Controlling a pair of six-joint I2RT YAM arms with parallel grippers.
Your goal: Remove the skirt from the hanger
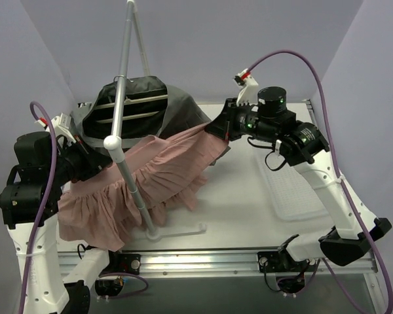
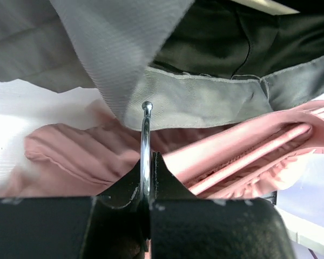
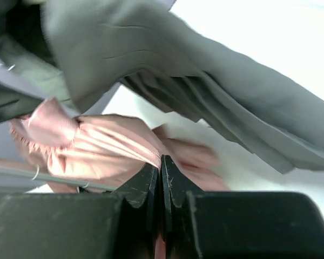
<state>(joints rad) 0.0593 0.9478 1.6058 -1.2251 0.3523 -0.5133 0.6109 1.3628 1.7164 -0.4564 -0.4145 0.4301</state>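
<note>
Closest in, the left claw (image 2: 146,162) is clenched tight on a thin metal rod (image 2: 146,127) with a rounded tip, standing upright between the fingers. Where that rod leads is hidden by the claw's own black body, so I can't tell what it belongs to. From the top camera this claw is in plain view at the upper left edge of the skirt (image 1: 137,180). The skirt itself, pink and gathered, drapes across the slanted white rack pole (image 1: 128,167), and its hem spills toward the near-left corner of the desk (image 1: 242,190). Over on the right, a pale textured mat (image 1: 291,190) lies flat on the desk beside the right arm. The right claw (image 3: 161,168) has its fingers pressed together with a pinch of pink cloth caught between them, though the fabric just past the tips is blurred. In the top view that claw meets the skirt's far right corner, and the cloth runs in a band from there back to the pole. Farther off, a gray garment (image 1: 180,108) hangs behind and above the skirt, overlapping its upper edge, with two pale bars (image 1: 128,108) across its dark inside. The hanger is under cloth, and I can't pick it out.
</note>
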